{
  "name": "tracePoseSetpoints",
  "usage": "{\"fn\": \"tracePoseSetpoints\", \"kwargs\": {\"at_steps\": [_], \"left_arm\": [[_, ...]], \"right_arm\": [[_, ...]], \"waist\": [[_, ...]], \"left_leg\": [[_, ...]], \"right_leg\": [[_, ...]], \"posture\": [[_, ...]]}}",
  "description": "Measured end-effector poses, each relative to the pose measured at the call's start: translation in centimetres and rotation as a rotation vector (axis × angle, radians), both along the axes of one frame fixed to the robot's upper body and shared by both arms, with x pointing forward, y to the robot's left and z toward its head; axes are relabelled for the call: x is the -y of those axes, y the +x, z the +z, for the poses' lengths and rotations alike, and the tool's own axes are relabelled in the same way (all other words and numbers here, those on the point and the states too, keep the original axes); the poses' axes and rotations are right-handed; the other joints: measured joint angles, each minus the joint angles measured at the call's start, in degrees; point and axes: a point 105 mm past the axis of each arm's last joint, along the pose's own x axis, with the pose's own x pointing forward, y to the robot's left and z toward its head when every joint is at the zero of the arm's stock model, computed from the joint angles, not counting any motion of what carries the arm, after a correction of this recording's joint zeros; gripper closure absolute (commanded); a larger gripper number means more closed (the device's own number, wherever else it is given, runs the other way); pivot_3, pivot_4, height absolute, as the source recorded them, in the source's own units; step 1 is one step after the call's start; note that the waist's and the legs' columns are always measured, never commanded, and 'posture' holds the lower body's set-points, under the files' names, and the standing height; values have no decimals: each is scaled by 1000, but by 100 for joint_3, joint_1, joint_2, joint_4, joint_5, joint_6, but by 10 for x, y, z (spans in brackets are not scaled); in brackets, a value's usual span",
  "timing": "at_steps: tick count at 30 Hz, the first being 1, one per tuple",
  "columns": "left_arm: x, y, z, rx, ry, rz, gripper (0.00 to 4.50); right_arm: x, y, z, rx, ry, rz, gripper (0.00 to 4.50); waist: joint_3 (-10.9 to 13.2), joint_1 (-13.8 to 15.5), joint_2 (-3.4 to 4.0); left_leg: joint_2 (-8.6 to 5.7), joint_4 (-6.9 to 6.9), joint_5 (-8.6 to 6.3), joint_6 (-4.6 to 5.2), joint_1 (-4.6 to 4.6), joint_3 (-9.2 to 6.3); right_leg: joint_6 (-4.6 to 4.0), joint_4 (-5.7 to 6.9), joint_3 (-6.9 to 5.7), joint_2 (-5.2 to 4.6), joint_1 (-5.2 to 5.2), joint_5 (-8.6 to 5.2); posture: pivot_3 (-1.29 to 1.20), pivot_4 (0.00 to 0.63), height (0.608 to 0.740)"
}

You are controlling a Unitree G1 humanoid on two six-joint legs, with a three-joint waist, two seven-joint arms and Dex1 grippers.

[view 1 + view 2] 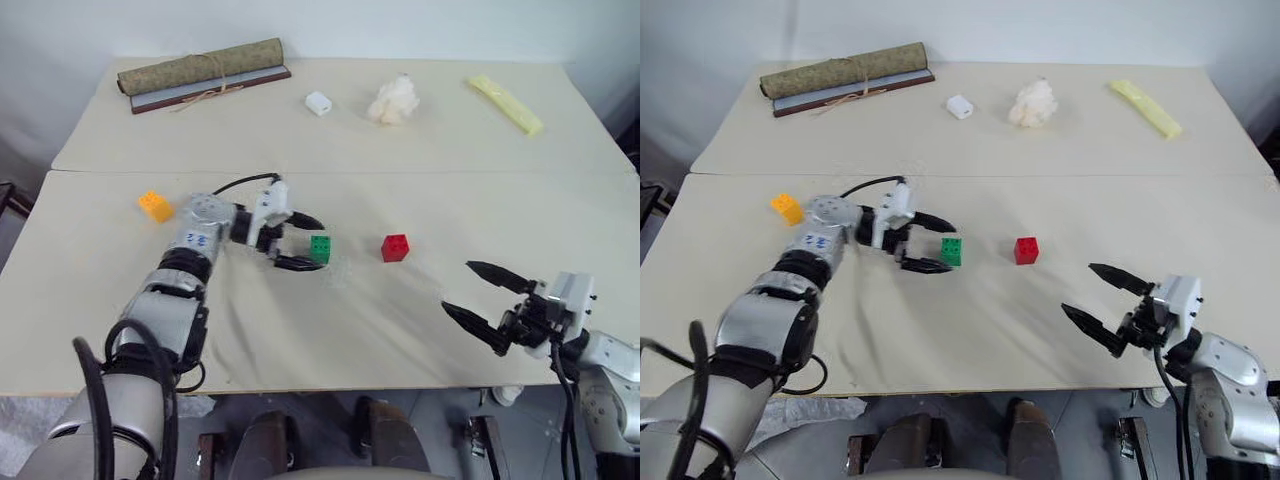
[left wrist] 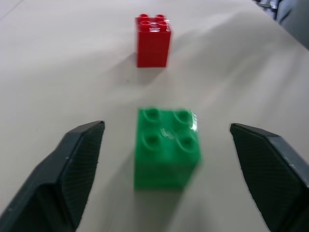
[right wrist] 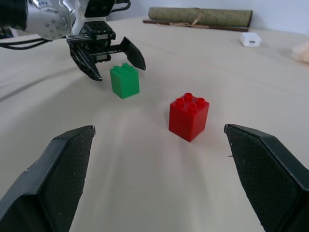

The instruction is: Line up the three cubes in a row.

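— Left end effector [image 1: 299, 243] spread around the green cube [image 1: 320, 248] on the tabletop [image 1: 400, 320], touching nothing?
— Yes; red cube [image 1: 395, 247] is just beyond, orange-yellow cube [image 1: 155, 205] behind. Right end effector [image 1: 485, 295] gapes empty. Bricks look light, rigid, slick: pinch flat sides.

The two head cameras looked down and forward over the whole table [image 1: 420, 330]. The left wrist camera sat very near the green cube [image 2: 166, 147], with the red cube [image 2: 153, 40] at twelve o'clock. The right wrist camera, lower and farther, shared both cubes.
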Motion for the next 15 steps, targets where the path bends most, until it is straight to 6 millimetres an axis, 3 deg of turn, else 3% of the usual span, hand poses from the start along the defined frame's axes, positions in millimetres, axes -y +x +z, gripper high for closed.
{"fn": "tracePoseSetpoints", "kwargs": {"at_steps": [4,6,8,9,10,12,15], "left_arm": [[-65,-30,-6,18,-140,214,92],[-74,-38,-7,9,-187,285,92],[-82,-43,-4,-3,-246,367,92],[-112,-81,-6,90,-356,637,92],[-131,-111,-23,75,-388,820,92],[-158,-143,-40,49,-399,1053,92],[-190,-186,-45,92,-423,1339,92]], "right_arm": [[-27,19,12,64,77,72,0],[-31,21,13,71,75,90,0],[-34,23,14,87,66,102,0],[-53,27,24,129,66,186,0],[-57,29,25,132,61,209,0],[-63,32,26,135,52,235,0],[-75,31,32,154,33,308,0]], "waist": [[4,-106,10],[5,-83,10],[7,212,7],[-4,89,19],[-2,6,23],[5,4,-3],[4,106,-6]], "left_leg": [[9,-2,0,-1,8,-49],[6,2,0,-1,5,-56],[-4,51,-1,1,-29,-58],[5,72,-37,35,-9,-57],[3,69,-58,46,15,-51],[13,85,-64,39,5,-56],[10,100,-67,40,8,-63]], "right_leg": [[-13,22,5,-2,-12,-7],[-13,31,1,-8,-13,-7],[-13,53,-15,-31,-10,-7],[2,49,24,-49,-9,1],[2,51,27,-51,12,1],[1,44,14,-46,10,1],[1,43,14,-50,22,1]], "posture": [[0,150,740],[0,150,740],[0,150,740],[0,150,740],[0,150,740],[0,150,740],[0,150,740]]}}
